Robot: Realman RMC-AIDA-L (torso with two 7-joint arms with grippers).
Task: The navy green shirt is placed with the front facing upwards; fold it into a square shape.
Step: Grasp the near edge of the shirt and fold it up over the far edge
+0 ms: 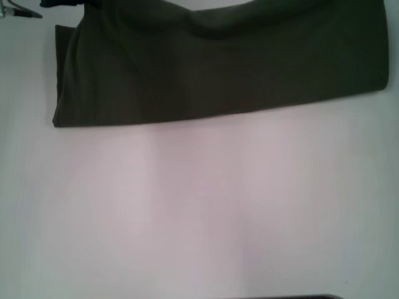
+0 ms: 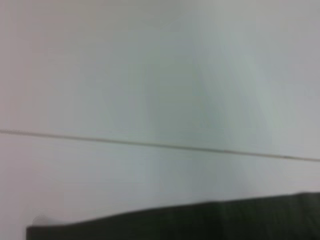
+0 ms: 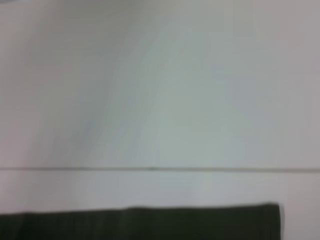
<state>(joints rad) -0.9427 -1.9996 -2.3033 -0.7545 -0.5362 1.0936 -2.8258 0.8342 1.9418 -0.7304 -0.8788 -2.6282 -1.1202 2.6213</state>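
Note:
The navy green shirt [image 1: 218,68] lies folded into a wide dark olive band across the far part of the white table [image 1: 199,212] in the head view. Its near edge runs almost straight from left to right, and a second layer shows at its left end. No lettering, neck or label shows. A strip of the shirt shows in the left wrist view [image 2: 200,222] and in the right wrist view [image 3: 140,225]. Only a bit of the left gripper shows, in the head view.
A thin seam line crosses the white surface in the left wrist view [image 2: 150,144] and in the right wrist view [image 3: 150,169]. The bit of the left gripper shows at the far left corner of the head view. A dark edge [image 1: 299,297] shows at the near side.

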